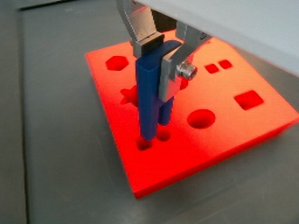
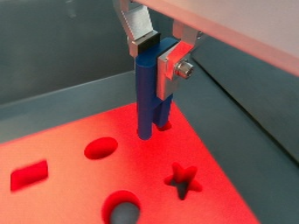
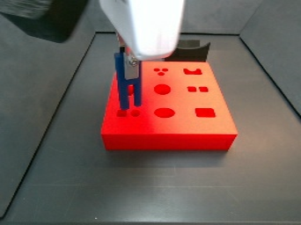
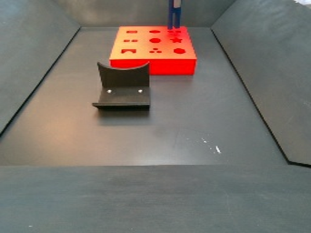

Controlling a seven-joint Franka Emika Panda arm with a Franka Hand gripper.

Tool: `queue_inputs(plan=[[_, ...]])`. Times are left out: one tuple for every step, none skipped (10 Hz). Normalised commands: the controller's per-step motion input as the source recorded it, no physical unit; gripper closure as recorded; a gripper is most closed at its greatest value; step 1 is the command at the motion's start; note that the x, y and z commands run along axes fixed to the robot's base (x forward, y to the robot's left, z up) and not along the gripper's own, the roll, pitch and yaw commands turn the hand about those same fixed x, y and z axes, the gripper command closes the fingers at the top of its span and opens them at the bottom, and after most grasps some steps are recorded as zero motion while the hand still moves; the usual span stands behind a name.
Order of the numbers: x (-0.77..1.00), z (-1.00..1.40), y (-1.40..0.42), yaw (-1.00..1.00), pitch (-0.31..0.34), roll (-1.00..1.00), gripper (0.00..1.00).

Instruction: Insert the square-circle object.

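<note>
End effector: the end effector hangs over the red block's edge, its silver fingers clamped on the upper part of the square-circle object; it shows the same way in another wrist view, and a side view has it under the white arm body.

Square-circle object: the square-circle object stands upright, a slim blue piece of two joined bars. Its lower ends sit at a pair of holes near the block's edge in both wrist views and in a side view. How deep it goes, I cannot tell.

Red block: the red block lies flat on the dark desk, its top cut with shaped holes, a star and circles among them.

Holder: a dark grey curved holder sits close to the block in a side view, nearer that camera.
</note>
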Motion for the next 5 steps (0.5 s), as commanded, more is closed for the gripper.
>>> queue_inputs(plan=[[0.0, 0.0, 0.0, -1.0, -0.067, -0.04, 1.0], [0.0, 0.0, 0.0, -1.0, -0.084, -0.01, 1.0], [0.0, 0.0, 0.0, -0.99, -0.076, 0.0, 1.0], [-0.02, 0.02, -0.06, -0.87, -0.059, 0.06, 1.0], [-0.09, 0.0, -0.19, -0.65, -0.017, 0.21, 1.0]])
